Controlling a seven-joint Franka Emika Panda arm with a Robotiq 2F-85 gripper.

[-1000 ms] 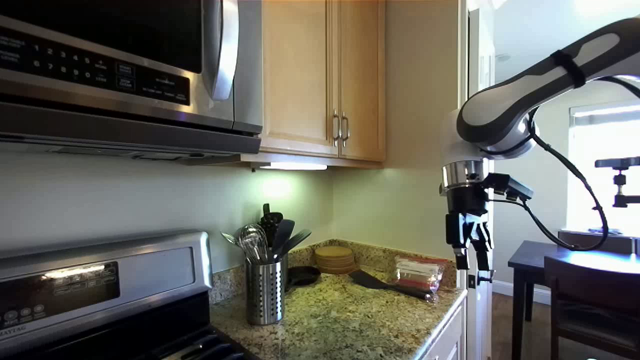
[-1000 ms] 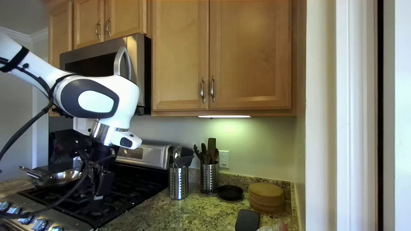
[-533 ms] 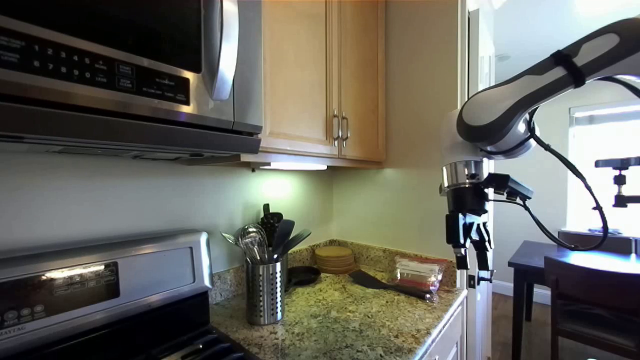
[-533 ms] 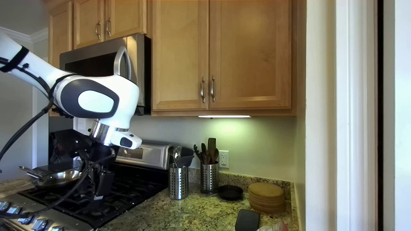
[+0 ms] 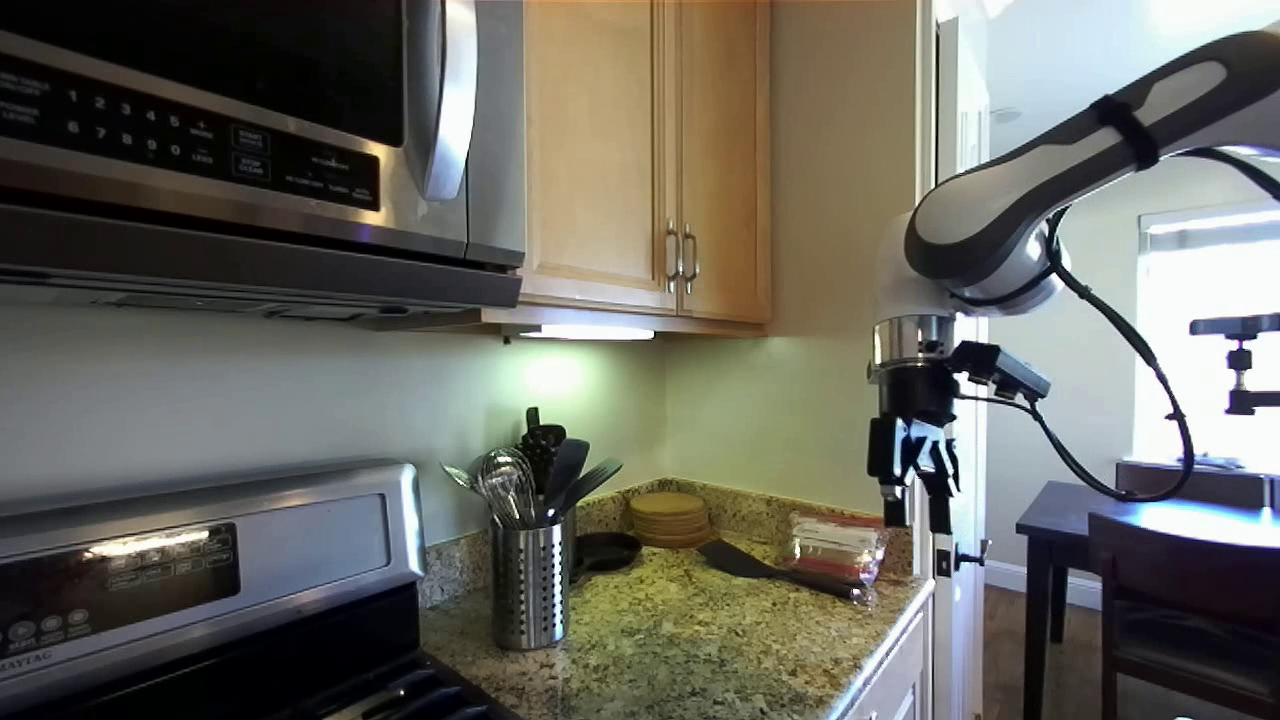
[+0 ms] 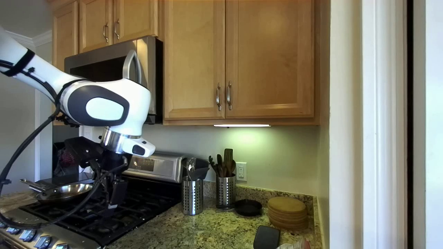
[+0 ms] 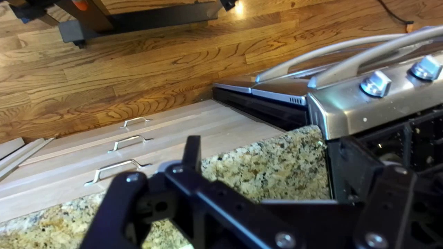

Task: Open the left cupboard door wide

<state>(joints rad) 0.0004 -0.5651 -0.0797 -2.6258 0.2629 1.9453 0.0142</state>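
The left cupboard door is a light maple framed panel and shows shut in both exterior views [image 5: 595, 150] [image 6: 193, 58]. Its slim silver bar handle [image 5: 671, 257] [image 6: 218, 97] stands upright low on its right edge, close beside the handle of the matching right door [image 6: 270, 58]. My gripper [image 5: 917, 510] [image 6: 110, 204] points down, well below and away from the door. In the wrist view the gripper [image 7: 277, 152] has its black fingers wide apart with nothing between them. The door is out of view in the wrist view.
A steel microwave [image 5: 497, 150] juts out left of the door. Below are a granite counter [image 6: 221, 231], a gas stove [image 6: 138, 207] with a pan [image 6: 65, 192], steel utensil holders [image 6: 192, 197] [image 6: 226, 192] and stacked round boards [image 6: 287, 211]. A wall bounds the right side.
Over the last half second the arm and gripper have shifted slightly left and up in an exterior view, and slightly right in an exterior view. The cupboard doors have not moved.
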